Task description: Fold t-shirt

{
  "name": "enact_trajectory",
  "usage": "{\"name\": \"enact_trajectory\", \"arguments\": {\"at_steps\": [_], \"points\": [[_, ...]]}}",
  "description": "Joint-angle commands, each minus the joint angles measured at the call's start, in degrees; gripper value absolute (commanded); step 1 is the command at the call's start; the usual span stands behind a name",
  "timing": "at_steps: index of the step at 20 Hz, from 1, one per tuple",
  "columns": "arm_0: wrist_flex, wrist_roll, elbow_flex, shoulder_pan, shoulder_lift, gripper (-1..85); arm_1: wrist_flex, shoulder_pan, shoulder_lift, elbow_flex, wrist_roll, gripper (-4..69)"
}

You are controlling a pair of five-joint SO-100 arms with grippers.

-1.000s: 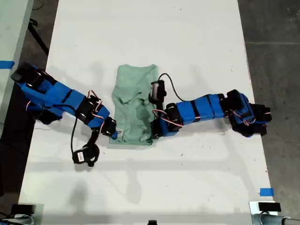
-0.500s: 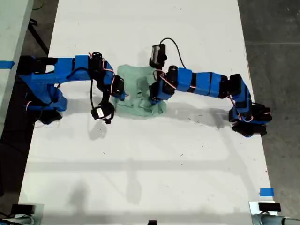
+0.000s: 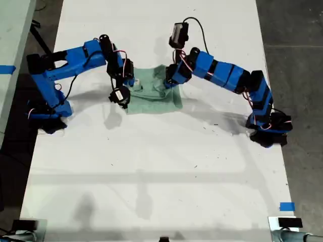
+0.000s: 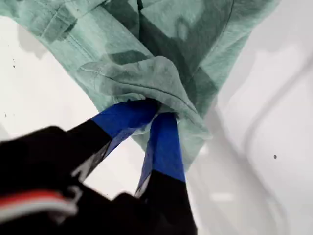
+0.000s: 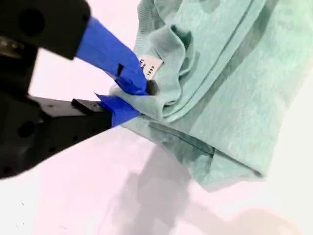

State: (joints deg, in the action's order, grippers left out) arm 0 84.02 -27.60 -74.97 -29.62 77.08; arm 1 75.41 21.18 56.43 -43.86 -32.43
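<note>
The pale mint-green t-shirt (image 3: 151,98) lies on the white table, doubled over into a short bunched rectangle. My first gripper (image 3: 170,80) comes in from the exterior view's right and is shut on a gathered fold of the t-shirt (image 4: 146,73), with cloth draped over its blue fingertips (image 4: 164,142). Reaching from the exterior view's left, my second gripper (image 3: 132,80) is shut on the other edge of the t-shirt (image 5: 230,98), right beside a small white label (image 5: 150,67). Both held edges are lifted slightly above the layers below.
The white table (image 3: 161,171) stretches toward the exterior view's bottom. A blue tape mark (image 3: 286,206) sits near its bottom right corner in that view. Dark floor (image 3: 298,60) borders the table on the exterior view's right. The arm bases stand at both table sides.
Both grippers have carried the t-shirt's lower hem toward the exterior view's top, over the rest of the cloth. The long rectangle is now a shorter doubled bundle.
</note>
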Motion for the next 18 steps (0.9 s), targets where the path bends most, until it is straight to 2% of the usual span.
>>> {"name": "enact_trajectory", "arguments": {"at_steps": [1, 2, 3, 4, 6, 7, 8, 9, 11, 13, 18], "points": [[0.0, -0.53, 4.13, -1.41, -0.35, -0.1, -2.2, 0.88, 2.46, 0.88, -1.23, -1.4], [-0.18, -0.26, 4.31, -1.58, -0.35, 1.3, -2.72, 0.88, 2.46, 0.88, -1.67, -1.5], [-0.18, -0.26, 4.92, -1.76, -0.26, 14.4, -3.43, 1.05, 2.64, 0.97, -1.93, 0.5], [0.0, -0.53, 5.54, -2.2, -0.09, 25.8, -3.96, 1.58, 2.72, 1.58, -1.93, 11.0], [-0.53, -2.11, 5.8, -3.6, 2.11, 34.2, -4.57, 3.69, 3.69, 2.55, -0.79, 22.6], [-0.97, -3.25, 5.98, -4.75, 3.34, 41.1, -4.57, 5.19, 4.48, 2.55, 0.44, 27.8], [-1.67, -5.54, 6.33, -5.54, 4.22, 45.4, -5.8, 6.15, 5.1, 2.29, -3.87, 47.1], [-1.58, -6.5, 6.59, -6.33, 5.1, 41.1, -5.1, 7.12, 6.15, 2.2, -4.39, 48.1], [-1.23, -6.06, 4.66, -7.47, 8.09, 23.8, -2.99, 8.35, 8.0, 0.97, -3.78, 44.6], [-1.41, -5.45, 1.32, -8.61, 11.16, 12.9, -1.85, 9.23, 10.02, -2.02, -3.16, 40.8], [-3.52, -5.01, -10.28, -12.13, 23.38, 11.5, 0.62, 13.54, 19.16, -9.49, -5.27, 34.2]]}}
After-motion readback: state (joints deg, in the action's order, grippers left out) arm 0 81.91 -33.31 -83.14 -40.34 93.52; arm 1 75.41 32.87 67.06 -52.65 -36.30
